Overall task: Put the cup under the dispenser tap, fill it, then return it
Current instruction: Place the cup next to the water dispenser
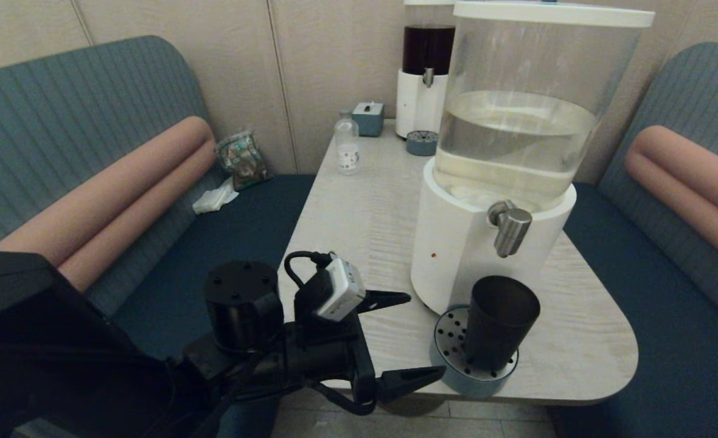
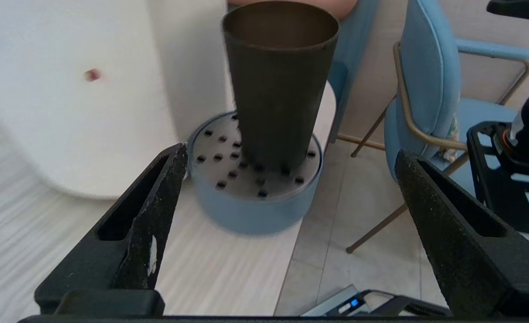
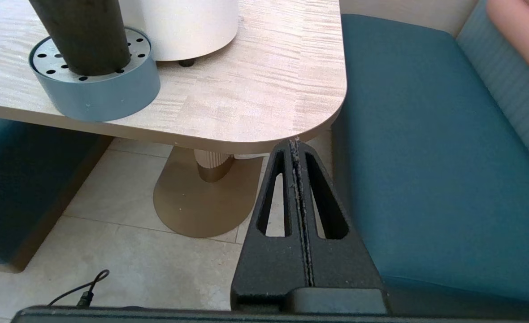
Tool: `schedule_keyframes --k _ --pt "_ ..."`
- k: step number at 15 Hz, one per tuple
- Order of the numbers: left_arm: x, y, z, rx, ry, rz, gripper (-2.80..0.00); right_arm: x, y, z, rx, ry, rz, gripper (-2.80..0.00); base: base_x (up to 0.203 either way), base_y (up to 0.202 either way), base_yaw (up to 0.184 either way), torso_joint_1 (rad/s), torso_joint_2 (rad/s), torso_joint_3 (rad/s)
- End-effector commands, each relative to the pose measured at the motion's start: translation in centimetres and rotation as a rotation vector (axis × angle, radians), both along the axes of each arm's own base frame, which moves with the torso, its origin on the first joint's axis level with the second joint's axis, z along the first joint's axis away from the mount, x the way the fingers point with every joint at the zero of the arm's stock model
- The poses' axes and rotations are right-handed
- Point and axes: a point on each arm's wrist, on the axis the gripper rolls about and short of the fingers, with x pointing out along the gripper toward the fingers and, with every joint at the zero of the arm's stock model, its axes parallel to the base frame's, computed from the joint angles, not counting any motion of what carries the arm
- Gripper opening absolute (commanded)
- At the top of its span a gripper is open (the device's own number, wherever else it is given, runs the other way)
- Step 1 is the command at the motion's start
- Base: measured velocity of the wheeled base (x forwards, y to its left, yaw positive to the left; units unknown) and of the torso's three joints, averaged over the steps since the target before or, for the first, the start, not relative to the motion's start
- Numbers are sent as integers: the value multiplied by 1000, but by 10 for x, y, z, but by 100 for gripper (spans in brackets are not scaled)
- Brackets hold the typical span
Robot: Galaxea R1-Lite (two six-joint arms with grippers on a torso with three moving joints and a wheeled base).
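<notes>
The dark tapered cup (image 1: 500,322) (image 2: 278,85) (image 3: 83,36) stands upright on a round blue drip tray (image 1: 450,347) (image 2: 246,211) (image 3: 98,96), below the silver dispenser tap (image 1: 510,228) of the big clear-tank dispenser (image 1: 456,255). My left gripper (image 1: 426,334) (image 2: 291,151) is open wide, just left of the tray at the table's front edge. Its fingertips are short of the cup and hold nothing. My right gripper (image 3: 295,141) is shut and empty, low beside the table's front right corner; it does not show in the head view.
A dark-liquid dispenser (image 1: 426,79) with its own small tray (image 1: 421,143), a small clear bottle (image 1: 347,146) and a tissue box (image 1: 368,117) stand at the table's far end. Blue bench seats (image 1: 231,225) flank the table. A blue chair (image 2: 426,89) is beyond the table's edge.
</notes>
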Motion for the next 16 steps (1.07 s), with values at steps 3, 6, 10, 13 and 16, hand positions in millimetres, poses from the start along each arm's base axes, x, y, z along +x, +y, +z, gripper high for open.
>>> schedule_keyframes --k 3,6,10,13,16 --pt "5 -22 -13 2 25 -23 0 0 0 0 0 0 1 -280 0 0 0 0 0 0" --pt "9 -37 -15 -12 31 -9 0 0 0 0 -2 0 1 -280 0 0 0 0 0 0" --pt "10 -48 -15 -21 26 -14 0 0 0 0 -2 1 1 -280 0 0 0 0 0 0" --pt "13 -54 -21 -18 30 -21 0 0 0 0 0 0 1 -280 0 0 0 0 0 0" --pt "19 -61 -24 -23 25 -24 0 0 0 0 -1 1 1 -280 0 0 0 0 0 0"
